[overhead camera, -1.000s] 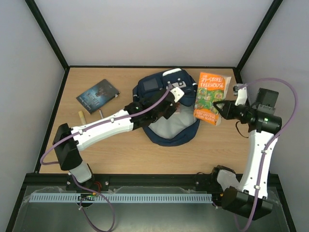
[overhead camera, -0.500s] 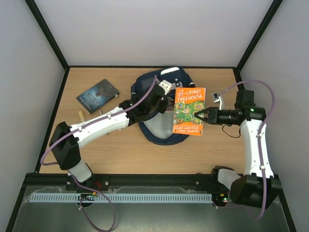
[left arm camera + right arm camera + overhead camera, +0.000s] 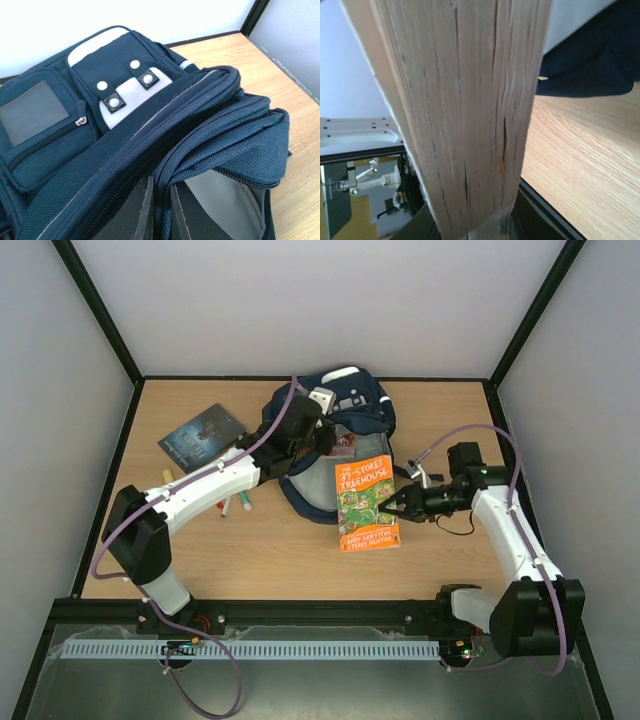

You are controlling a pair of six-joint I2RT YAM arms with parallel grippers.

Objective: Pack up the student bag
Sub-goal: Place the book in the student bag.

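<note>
**Packing scene, overhead and wrist views.** A rectangular surface (image 3: 260, 560) of pale wood-grain laminate is shown, enclosed by plain light grey walls (image 3: 300, 300) and a black frame (image 3: 97, 310). At its far centre the student bag (image 3: 365, 420) is laid. It is a bulky navy backpack of coarse woven fabric, with white stripes, a light grey snap-studded patch and a zipped front pocket. Its main compartment is seen gaping, with a pale grey lining exposed. The rim of that opening is pinched between the almost closed fingers of the left tool (image 3: 161, 182), whose white arm is stretched across the left half of the surface. An orange paperback (image 3: 365, 502) with a cartoon cover is gripped at its right edge by the right tool (image 3: 390, 508), the jaws closed narrowly on it. Its upper end overlaps the near edge of the bag. In the right wrist view the cream, slightly ragged page block fills most of the picture. A dark, glossy book (image 3: 202, 437) is laid flat to the left of the bag, apart from it. Two marker pens (image 3: 235, 505) are partly hidden beneath the left arm.
</note>
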